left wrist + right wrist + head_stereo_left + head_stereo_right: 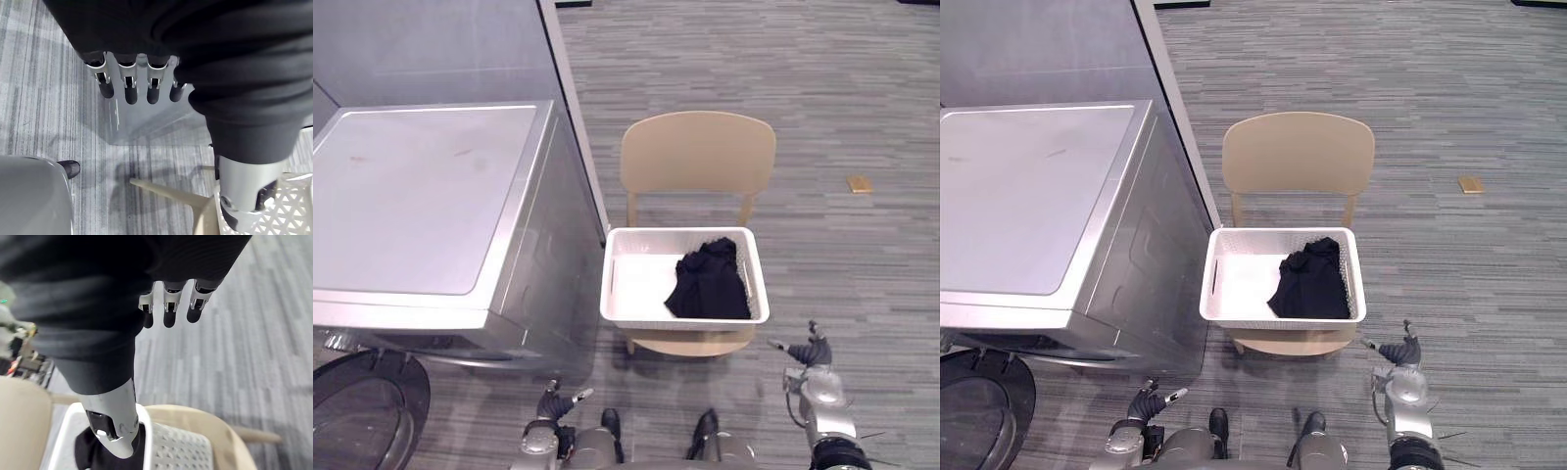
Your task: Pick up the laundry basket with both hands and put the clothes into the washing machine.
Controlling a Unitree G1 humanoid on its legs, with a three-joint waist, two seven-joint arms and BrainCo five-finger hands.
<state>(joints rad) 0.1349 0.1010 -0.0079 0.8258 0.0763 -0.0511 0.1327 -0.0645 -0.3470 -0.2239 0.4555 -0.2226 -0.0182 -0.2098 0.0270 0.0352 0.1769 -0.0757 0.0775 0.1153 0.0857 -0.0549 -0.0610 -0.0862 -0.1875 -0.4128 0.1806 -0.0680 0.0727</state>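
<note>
A white perforated laundry basket point(631, 318) sits on the seat of a tan chair point(697, 157). Dark clothes point(710, 282) lie bunched in its right half. The silver washing machine point(421, 206) stands to the left, its round door point(362, 411) hanging open at the lower left. My left hand point(556, 403) is low, in front of the machine and left of the basket, fingers straight and holding nothing. My right hand point(811, 351) hangs just right of the basket's front corner, also with relaxed fingers. The basket's corner point(288, 205) shows past my left thumb, and the clothes point(85, 450) past my right thumb.
A grey partition wall point(460, 49) stands behind the machine. A small tan scrap point(859, 183) lies on the striped grey carpet at the far right. Open carpet lies right of and behind the chair.
</note>
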